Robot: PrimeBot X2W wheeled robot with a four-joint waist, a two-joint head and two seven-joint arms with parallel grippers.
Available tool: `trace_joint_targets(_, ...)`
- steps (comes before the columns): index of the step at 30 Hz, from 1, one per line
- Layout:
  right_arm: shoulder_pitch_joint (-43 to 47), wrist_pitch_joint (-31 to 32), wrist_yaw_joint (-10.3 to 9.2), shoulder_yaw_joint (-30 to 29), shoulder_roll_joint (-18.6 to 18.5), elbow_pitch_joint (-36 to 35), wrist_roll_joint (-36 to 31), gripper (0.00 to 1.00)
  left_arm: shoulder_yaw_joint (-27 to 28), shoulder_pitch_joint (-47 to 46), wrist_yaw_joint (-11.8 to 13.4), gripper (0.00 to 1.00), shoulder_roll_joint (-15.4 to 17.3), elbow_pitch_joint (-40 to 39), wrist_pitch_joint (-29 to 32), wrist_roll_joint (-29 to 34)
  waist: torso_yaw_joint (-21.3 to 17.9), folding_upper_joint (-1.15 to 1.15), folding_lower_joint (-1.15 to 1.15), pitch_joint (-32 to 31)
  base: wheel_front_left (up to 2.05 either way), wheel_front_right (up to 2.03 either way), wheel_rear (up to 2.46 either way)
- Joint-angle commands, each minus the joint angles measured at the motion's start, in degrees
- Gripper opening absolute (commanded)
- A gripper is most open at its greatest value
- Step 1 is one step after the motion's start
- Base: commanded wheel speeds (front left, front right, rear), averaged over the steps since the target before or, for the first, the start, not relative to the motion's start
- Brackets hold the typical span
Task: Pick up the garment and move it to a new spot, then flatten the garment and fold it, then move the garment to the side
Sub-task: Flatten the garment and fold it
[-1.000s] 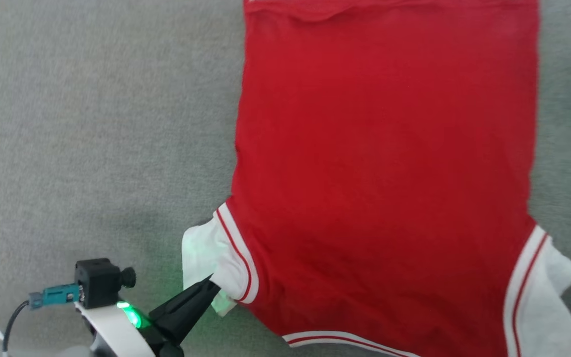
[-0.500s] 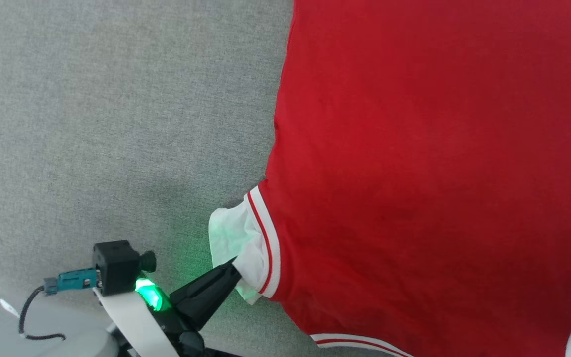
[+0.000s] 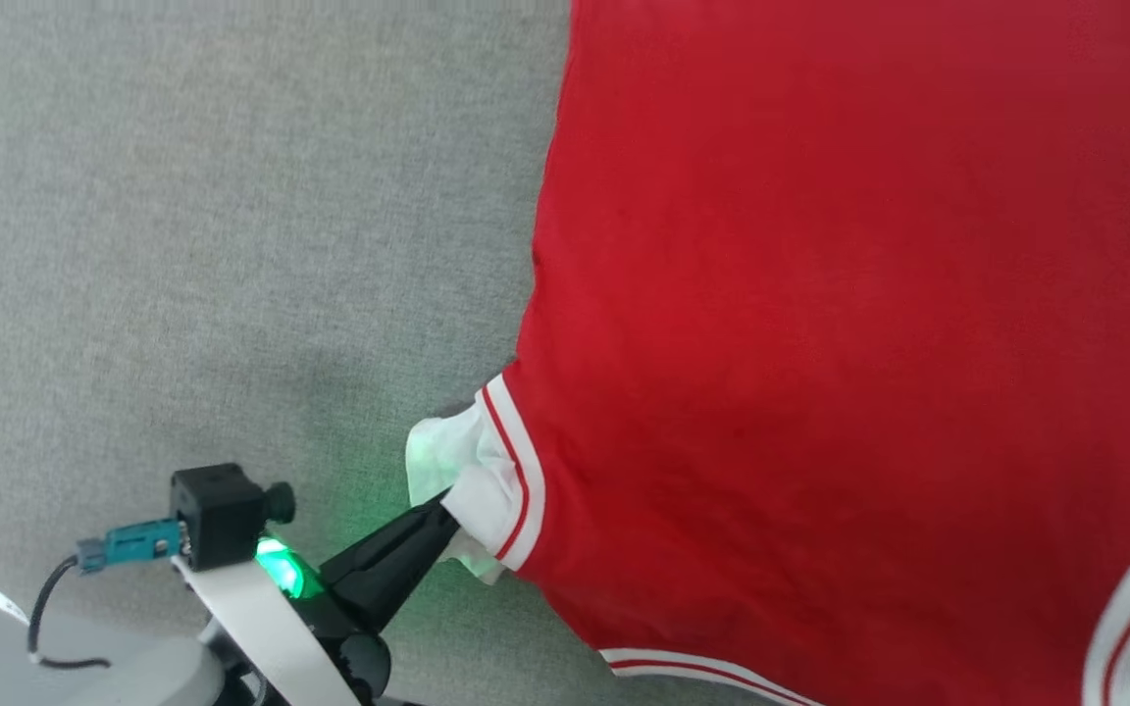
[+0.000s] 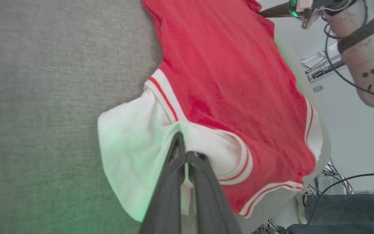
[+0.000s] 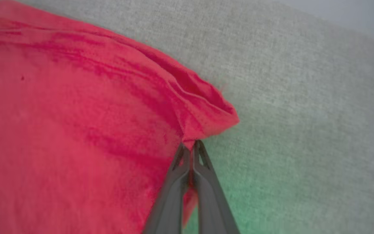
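The garment point(image 3: 820, 343), a red T-shirt with white sleeves and striped trim, lies spread on a grey fabric surface. My left gripper point(image 3: 447, 505) is shut on the white sleeve point(image 3: 452, 466) at the garment's lower left. The left wrist view shows its fingers point(image 4: 182, 138) pinching a fold of that sleeve point(image 4: 131, 139), with the red body point(image 4: 226, 65) stretching away behind it. My right gripper point(image 5: 190, 144) is shut on a bunched red corner of the garment point(image 5: 76, 113). The left wrist view also shows that gripper point(image 4: 265, 13) at the garment's far corner.
Bare grey fabric surface point(image 3: 182, 245) extends to the left of the garment. In the left wrist view the surface's edge runs along the right, with my pale body and cables point(image 4: 365, 65) beyond it and a person's leg in jeans point(image 4: 346, 208) at the lower right.
The head camera has shifted, so the garment sits further right and larger in view. My left gripper keeps its hold on the sleeve. My right gripper has shut.
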Motion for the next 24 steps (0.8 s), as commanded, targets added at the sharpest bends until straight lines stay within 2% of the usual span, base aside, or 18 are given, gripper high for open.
trace_joint_targets(1, 1.8, -0.4, -0.05, 0.7, -0.6, -0.4, 0.8, 0.00, 0.7, 1.1, 0.1, 0.00, -0.1, 0.5, -0.3, 0.4, -1.8, 0.00, 0.00, -2.6, 0.00, 0.00, 0.00)
trace_joint_targets(7, 10.9, 0.3, -0.05, 3.5, -5.6, -8.3, 7.8, 0.00, 3.7, 4.9, 0.1, 0.00, 0.5, 2.5, -0.3, 0.3, -5.0, 0.00, 0.00, -7.8, 0.00, 0.00, 0.00)
trace_joint_targets(14, 32.3, 6.1, -0.05, 2.3, -11.4, -24.7, 18.2, 0.00, 8.1, 9.3, 0.1, 0.00, 0.9, 4.3, -0.3, -0.5, -8.7, 0.00, 0.00, -11.6, 0.00, 0.00, 0.00)
trace_joint_targets(18, 47.0, 9.6, -0.05, 0.2, -10.9, -34.0, 21.5, 0.00, 10.0, 11.4, 0.1, 0.00, 0.8, 5.3, -0.3, -0.7, -10.2, 0.00, 0.00, -12.8, 0.00, 0.00, 0.00)
trace_joint_targets(24, 63.6, 13.1, -0.04, -0.8, -7.2, -45.5, 21.4, 0.00, 11.2, 12.5, 0.1, 0.00, 0.4, 6.4, -0.3, -0.6, -10.9, 0.00, 0.00, -13.3, 0.00, 0.00, 0.00)
